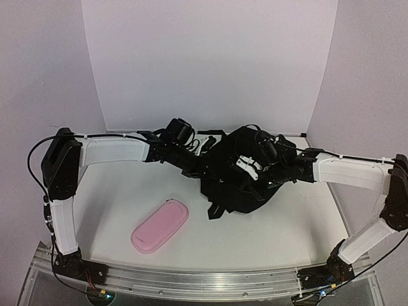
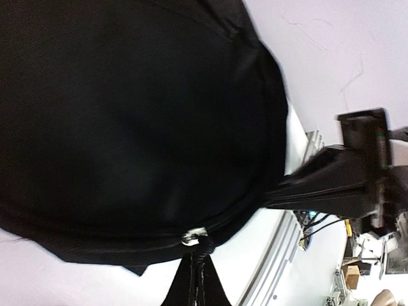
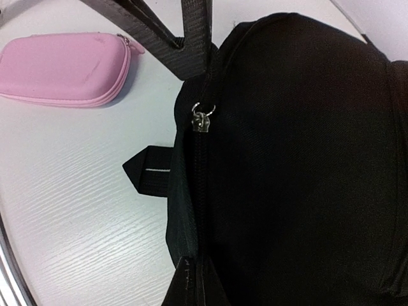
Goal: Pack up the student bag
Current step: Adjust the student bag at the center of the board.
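Note:
The student bag [image 1: 237,183], a large black fabric backpack, lies at the middle back of the table. My left gripper [image 1: 200,168] is at its left edge. In the left wrist view this gripper [image 2: 199,256] is shut on the dark pull beside a silver zip slider [image 2: 190,238], and the student bag [image 2: 127,115] fills most of that frame. My right gripper [image 1: 247,168] rests on top of the bag. In the right wrist view it [image 3: 203,262] is shut on the fabric along the closed zip line, below a ringed slider [image 3: 202,118].
A pink oblong pencil case [image 1: 160,225] lies on the white table in front of and left of the bag, also in the right wrist view as the pink case [image 3: 64,67]. Black straps [image 3: 185,29] and a strap tab [image 3: 148,172] spread beside the bag. The metal rail [image 1: 204,280] runs along the near edge.

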